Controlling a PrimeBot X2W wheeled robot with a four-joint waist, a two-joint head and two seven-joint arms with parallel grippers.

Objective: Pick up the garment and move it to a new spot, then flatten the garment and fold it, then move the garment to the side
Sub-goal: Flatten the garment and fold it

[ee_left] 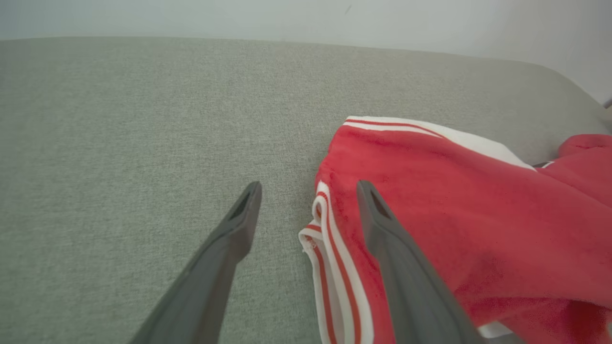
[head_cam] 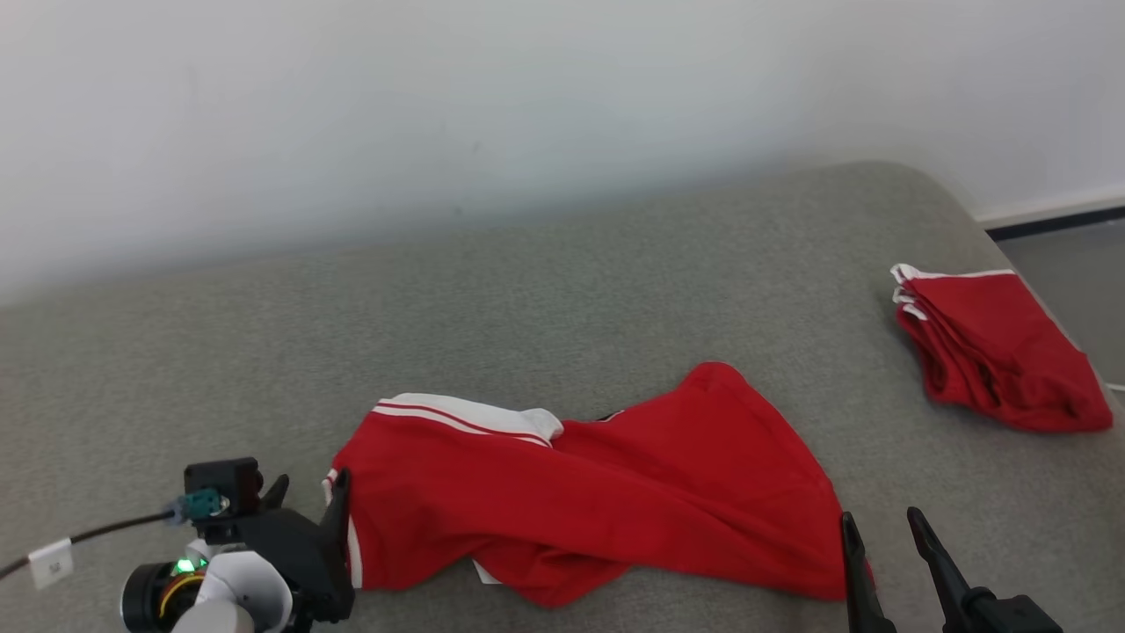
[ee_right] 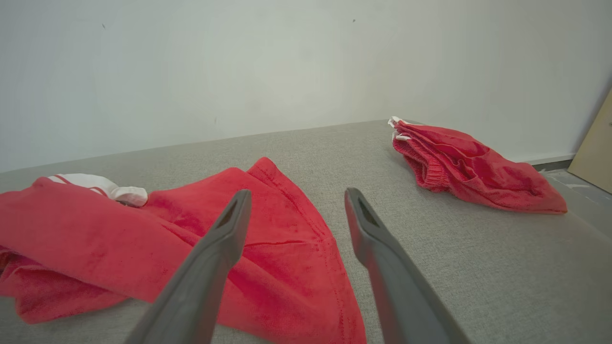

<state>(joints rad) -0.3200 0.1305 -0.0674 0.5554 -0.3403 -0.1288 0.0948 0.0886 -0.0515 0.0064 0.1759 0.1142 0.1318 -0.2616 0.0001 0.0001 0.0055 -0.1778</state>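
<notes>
1. The left gripper is spread wide, nothing between its fingers.
2. The red garment lies rumpled on the grey cushion, stretched from one gripper across to the other.
3. In the left wrist view, its white-and-red striped hem sits right in the gap between the left gripper's fingers. One finger is over the red cloth, the other over bare cushion. Whether either tip touches the cloth, I cannot tell.
4. Beyond that gripper's tips, a white band with red stripes runs along the garment's far edge.
5. The right gripper is open too, holding nothing.
6. In the right wrist view, one of its fingers hangs over the garment's plain red corner and the other over bare cushion just beside the cloth's edge.
7. Well ahead of the right gripper and off to its outer side, a folded red garment rests near the cushion's rim.
8. A white wall stands behind it all.
</notes>
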